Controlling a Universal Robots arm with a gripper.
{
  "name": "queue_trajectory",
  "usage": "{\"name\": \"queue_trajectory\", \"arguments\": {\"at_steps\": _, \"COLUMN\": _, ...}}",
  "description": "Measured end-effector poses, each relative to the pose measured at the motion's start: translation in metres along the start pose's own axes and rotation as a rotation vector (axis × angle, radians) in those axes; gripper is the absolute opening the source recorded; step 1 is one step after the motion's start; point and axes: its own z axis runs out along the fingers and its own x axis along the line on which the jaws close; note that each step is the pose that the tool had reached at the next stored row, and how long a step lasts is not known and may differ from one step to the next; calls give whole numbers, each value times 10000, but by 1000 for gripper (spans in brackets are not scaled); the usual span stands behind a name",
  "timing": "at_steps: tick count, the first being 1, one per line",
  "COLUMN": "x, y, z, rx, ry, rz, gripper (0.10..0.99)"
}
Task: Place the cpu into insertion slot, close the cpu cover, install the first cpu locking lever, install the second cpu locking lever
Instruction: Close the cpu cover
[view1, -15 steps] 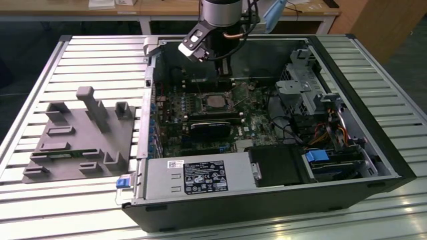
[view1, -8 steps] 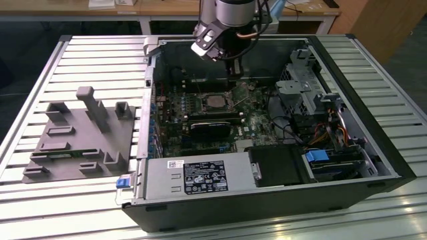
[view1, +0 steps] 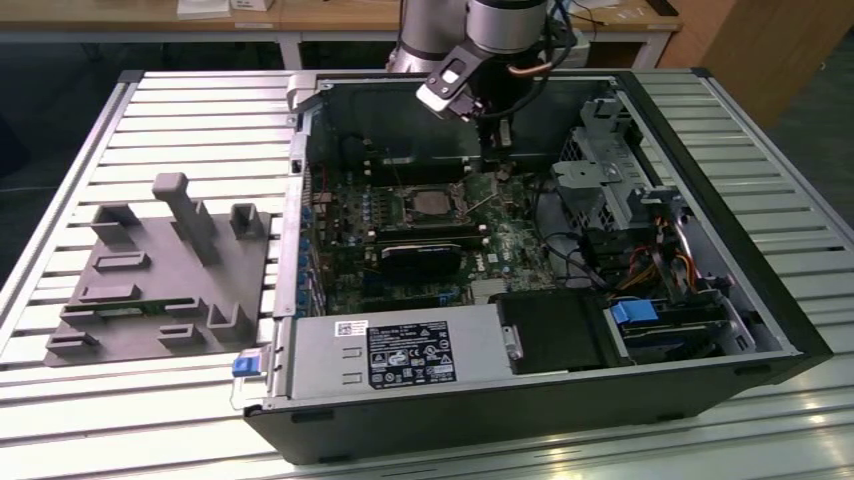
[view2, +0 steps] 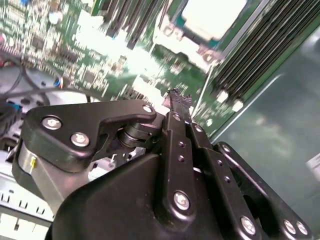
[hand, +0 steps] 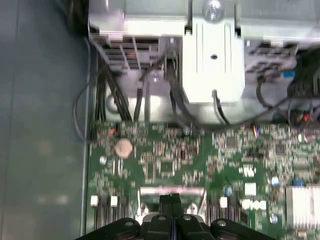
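Computer case (view1: 534, 400), open, on slatted bench (view1: 187, 120). Mid-board: insertion slot (view1: 430, 203), cpu (view2: 215, 15) apparently seated inside. Farther, just to the exterior view's right: end effector (view1: 497, 168), pressed together, holding nothing. Lever work likely: push slowly, squarely, staying off the circuit board (view1: 521, 250).

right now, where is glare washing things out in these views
Second wrist view: the insertion slot is blown out white. First wrist view: the pale metal bracket glares. Exterior view: the slatted table shines along its near edge.
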Motion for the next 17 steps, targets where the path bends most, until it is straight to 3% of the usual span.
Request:
{"name": "queue_trajectory", "arguments": {"at_steps": 2, "x": 0, "y": 75, "z": 5, "rx": 1, "ry": -1, "rz": 1, "gripper": 102}}
{"name": "queue_trajectory", "arguments": {"at_steps": 3, "x": 0, "y": 156, "z": 12, "rx": 1, "ry": 0, "rz": 1, "gripper": 102}}
{"name": "queue_trajectory", "arguments": {"at_steps": 7, "x": 1, "y": 250, "z": 19, "rx": 4, "ry": 0, "rz": 0, "gripper": 102}}
{"name": "queue_trajectory", "arguments": {"at_steps": 11, "x": 1, "y": 283, "z": 44, "rx": 17, "ry": -2, "rz": -2, "gripper": 102}}
{"name": "queue_trajectory", "arguments": {"at_steps": 17, "x": 2, "y": 284, "z": 149, "rx": 47, "ry": -3, "rz": -2, "gripper": 102}}
